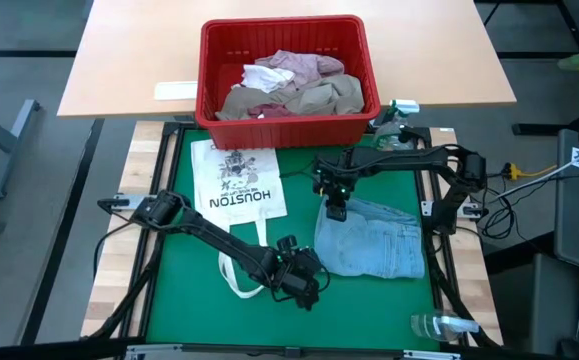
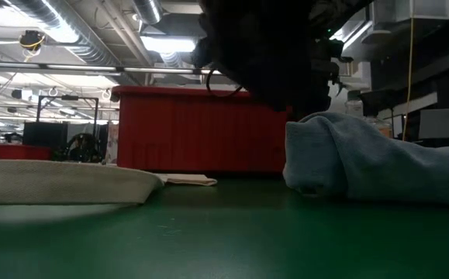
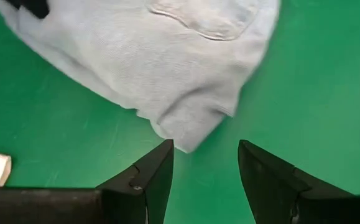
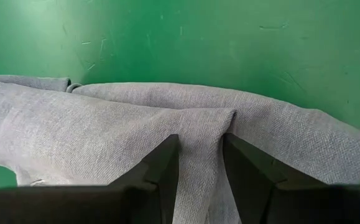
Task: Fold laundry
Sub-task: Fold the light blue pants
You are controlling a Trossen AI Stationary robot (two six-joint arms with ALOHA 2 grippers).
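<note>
Closest to the front edge of the desk [image 1: 184,300], the left pincer [image 1: 304,285] sits low over the green mat, just beside the near left corner of the jeans [image 1: 371,238]. Its two fingers stand wide apart with nothing between them; in the left wrist view the corner of the jeans [image 3: 167,68] lies just in front of the fingertips [image 3: 161,165]. The light blue jeans lie folded on the right half of the mat. At their far edge, the right pincer [image 1: 335,208] hovers over them. In the right wrist view its fingers [image 4: 164,165] sit close together above the cloth [image 4: 201,149] with nothing pinched between them. To the left lies a white bag [image 1: 237,182] with dark print, flat on the mat, its straps reaching toward the left pincer. Farther back stands a red basket [image 1: 287,128] at the far edge of the mat, holding more clothes [image 1: 294,85] in a heap, some pink, some white and some tan.
</note>
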